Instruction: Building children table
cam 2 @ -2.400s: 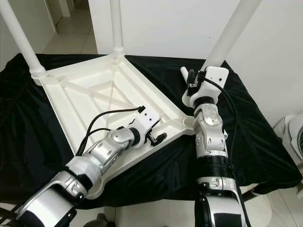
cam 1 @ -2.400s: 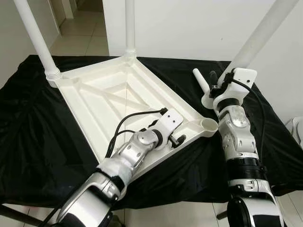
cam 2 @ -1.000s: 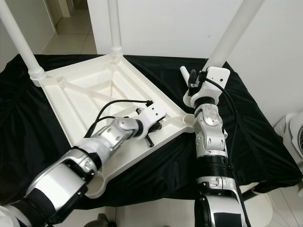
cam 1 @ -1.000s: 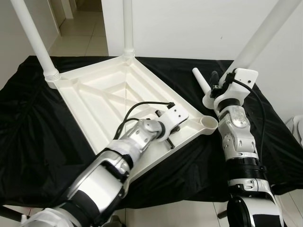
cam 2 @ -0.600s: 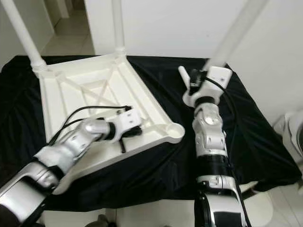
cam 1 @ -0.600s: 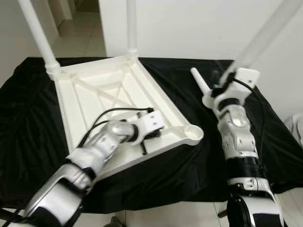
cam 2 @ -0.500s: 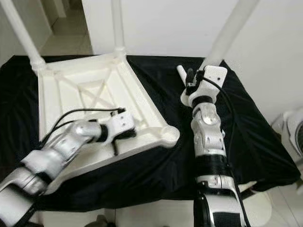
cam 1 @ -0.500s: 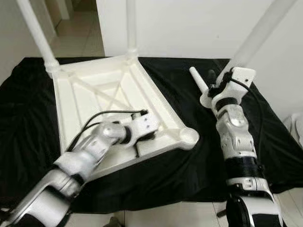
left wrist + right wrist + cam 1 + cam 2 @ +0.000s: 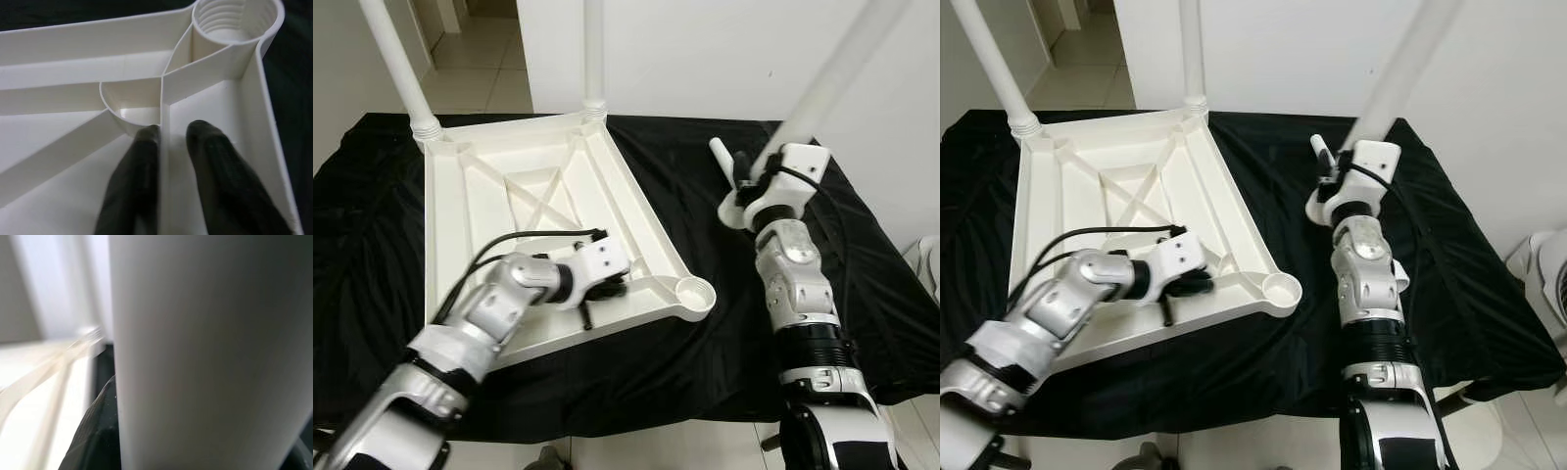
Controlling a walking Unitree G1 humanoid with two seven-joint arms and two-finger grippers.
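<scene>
Children's table (image 9: 524,211), upside down on the black-draped tabletop (image 9: 372,284), with two legs fitted.
We see white legs standing in the two far corner sockets; the near threaded socket (image 9: 695,291) is empty. Our left hand (image 9: 168,132) has its open fingers astride a rib beside that socket. Our right hand (image 9: 749,176) grips a third leg (image 9: 822,83), held raised and well apart from the socket. We judge the build partway: this leg remains to be screwed in.
</scene>
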